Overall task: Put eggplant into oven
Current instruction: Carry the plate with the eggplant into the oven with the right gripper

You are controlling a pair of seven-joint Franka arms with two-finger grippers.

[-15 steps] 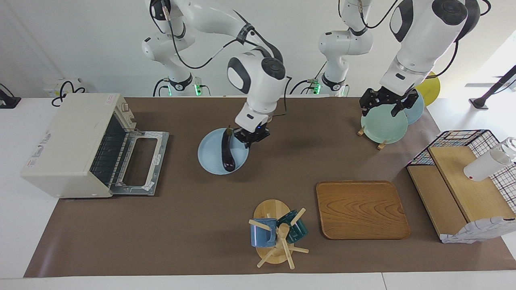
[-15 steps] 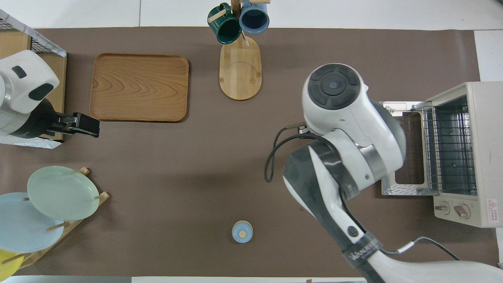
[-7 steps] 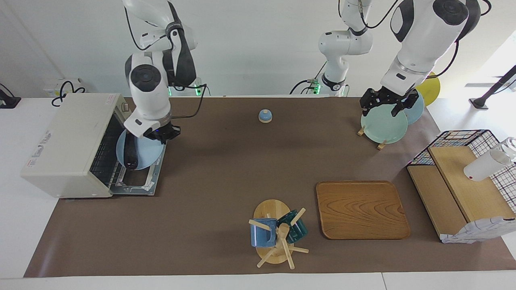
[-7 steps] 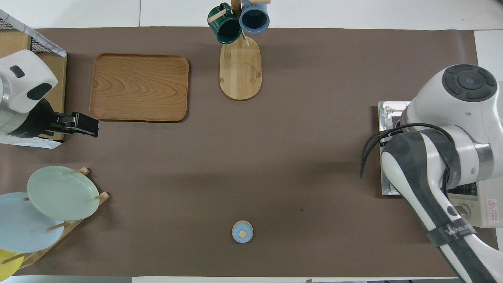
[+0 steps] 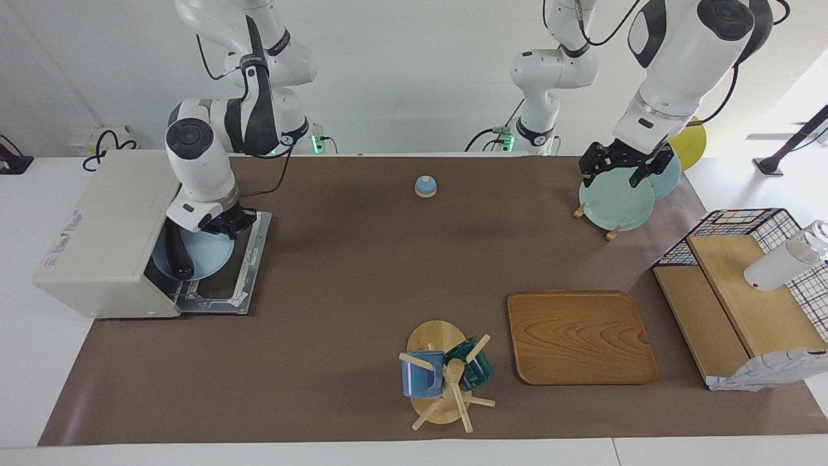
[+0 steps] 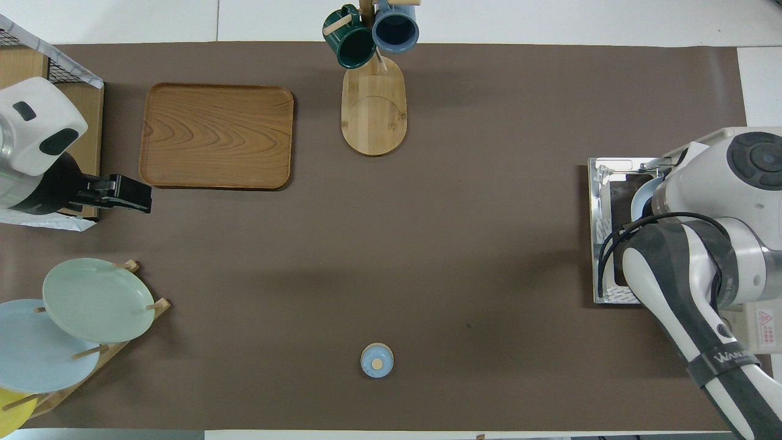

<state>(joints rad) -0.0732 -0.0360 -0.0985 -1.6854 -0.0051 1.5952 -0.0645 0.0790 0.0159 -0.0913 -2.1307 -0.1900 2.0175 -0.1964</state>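
Observation:
The dark purple eggplant [image 5: 176, 254] lies on a light blue plate [image 5: 206, 254]. My right gripper [image 5: 223, 224] is shut on that plate's rim and holds it level over the dropped-open door [image 5: 251, 259] of the cream oven [image 5: 97, 226]. The plate's eggplant end sits inside the oven mouth. In the overhead view the right arm covers the gripper and the eggplant; only a sliver of the plate [image 6: 640, 197] and the door [image 6: 603, 244] show. My left gripper [image 5: 624, 173] hangs open between the plate [image 5: 616, 204] rack and the wooden tray, holding nothing, and waits.
A small blue domed lid [image 5: 425, 186] sits near the robots at mid-table. A mug tree [image 5: 443, 378] and a wooden tray [image 5: 579, 336] stand farther out. A wire basket with wooden boards [image 5: 744, 291] fills the left arm's end.
My right arm carried the plate with the eggplant from mid-table to the oven and has pushed it partway into the oven mouth. The left arm has stayed put.

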